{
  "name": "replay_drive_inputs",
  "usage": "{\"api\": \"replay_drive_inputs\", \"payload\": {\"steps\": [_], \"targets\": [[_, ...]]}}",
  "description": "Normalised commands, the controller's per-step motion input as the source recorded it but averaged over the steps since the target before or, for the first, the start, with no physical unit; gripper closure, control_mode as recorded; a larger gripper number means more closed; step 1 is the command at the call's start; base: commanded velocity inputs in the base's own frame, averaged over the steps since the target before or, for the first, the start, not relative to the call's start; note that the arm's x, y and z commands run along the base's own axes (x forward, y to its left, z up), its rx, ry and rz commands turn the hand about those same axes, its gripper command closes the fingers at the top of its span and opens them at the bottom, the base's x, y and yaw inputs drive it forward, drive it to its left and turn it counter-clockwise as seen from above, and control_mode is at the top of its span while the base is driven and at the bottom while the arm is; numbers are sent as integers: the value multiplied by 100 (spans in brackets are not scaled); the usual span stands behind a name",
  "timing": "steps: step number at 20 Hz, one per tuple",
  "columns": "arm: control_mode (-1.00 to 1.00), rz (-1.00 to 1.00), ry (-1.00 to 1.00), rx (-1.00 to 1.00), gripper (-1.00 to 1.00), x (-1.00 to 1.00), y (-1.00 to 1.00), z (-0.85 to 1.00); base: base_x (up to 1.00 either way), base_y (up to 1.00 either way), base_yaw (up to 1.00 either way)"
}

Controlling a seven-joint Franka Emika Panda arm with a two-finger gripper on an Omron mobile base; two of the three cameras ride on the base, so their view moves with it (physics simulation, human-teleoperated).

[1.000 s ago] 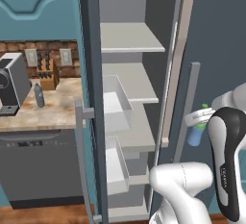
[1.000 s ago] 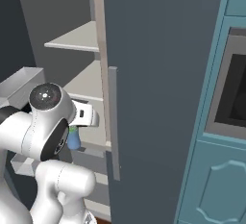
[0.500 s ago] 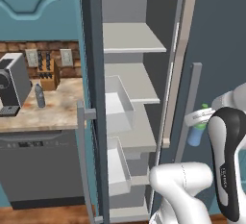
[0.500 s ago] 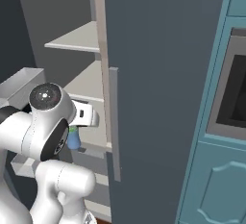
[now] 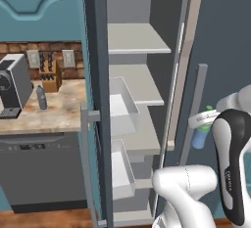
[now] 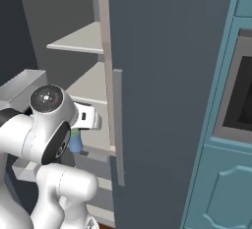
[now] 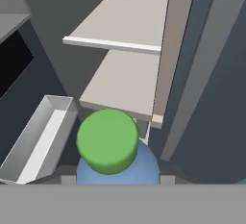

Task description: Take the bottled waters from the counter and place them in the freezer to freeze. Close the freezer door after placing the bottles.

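Holding the green-topped blue bottle (image 7: 116, 158) in our gripper (image 5: 203, 124) just right of the open freezer (image 5: 137, 100) and near its slate-grey door (image 6: 167, 75), we see pale shelves (image 7: 126, 81) beyond it, while the grey-blue bottle (image 5: 42, 98) stands on the counter (image 5: 54, 112) far left beside the coffee machine (image 5: 12, 85).

Green-topped blue bottle (image 7: 117, 156) upright before open freezer (image 5: 142, 95); grey-blue bottle (image 5: 42, 98) upright on counter (image 5: 59, 112).

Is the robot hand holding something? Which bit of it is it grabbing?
Yes, the gripper holds the blue water bottle with the green top, up near that top. The exact spot is hidden.
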Motion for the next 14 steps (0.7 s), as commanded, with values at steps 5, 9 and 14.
{"api": "replay_drive_inputs", "payload": {"steps": [5, 9, 14], "targets": [[100, 0, 0, 0, 100, 0, 0, 0, 7, 32, 0], [100, 0, 0, 0, 100, 0, 0, 0, 17, 14, 0], [100, 0, 0, 0, 100, 0, 0, 0, 11, 0, 0]]}}
